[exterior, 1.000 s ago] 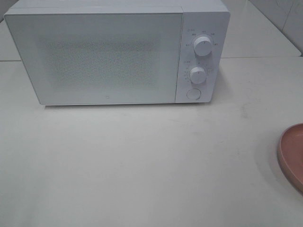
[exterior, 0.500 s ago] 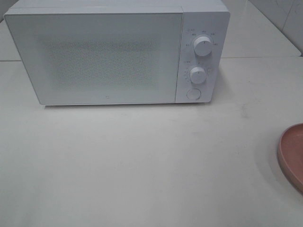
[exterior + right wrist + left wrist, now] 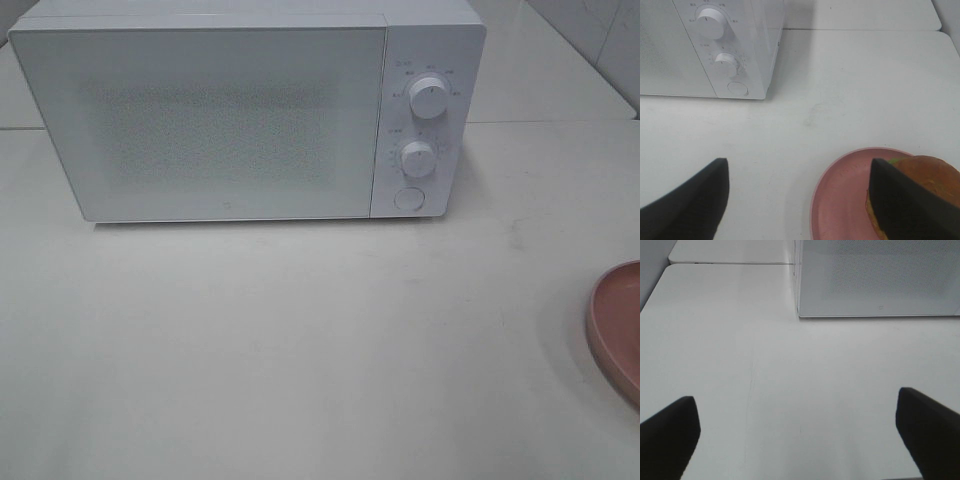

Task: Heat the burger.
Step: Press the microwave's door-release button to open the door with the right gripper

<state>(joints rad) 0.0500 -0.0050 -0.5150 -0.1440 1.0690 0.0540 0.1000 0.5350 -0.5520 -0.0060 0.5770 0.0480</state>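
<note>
The burger (image 3: 935, 172), with a golden-brown bun and a bit of green lettuce, sits on a round pink plate (image 3: 840, 195) in the right wrist view, partly behind one finger. In the high view only the plate's edge (image 3: 612, 325) shows at the right; the burger is out of that view. The white microwave (image 3: 250, 110) stands at the back with its door shut. My right gripper (image 3: 797, 200) is open and empty, above the table beside the plate. My left gripper (image 3: 797, 440) is open and empty over bare table in front of the microwave (image 3: 880, 280).
The microwave has two white knobs (image 3: 428, 97) (image 3: 417, 158) and a round button (image 3: 408, 198) on its right panel. The white table (image 3: 300, 340) has a seam behind the microwave. A tiled wall (image 3: 600, 30) stands at the back right.
</note>
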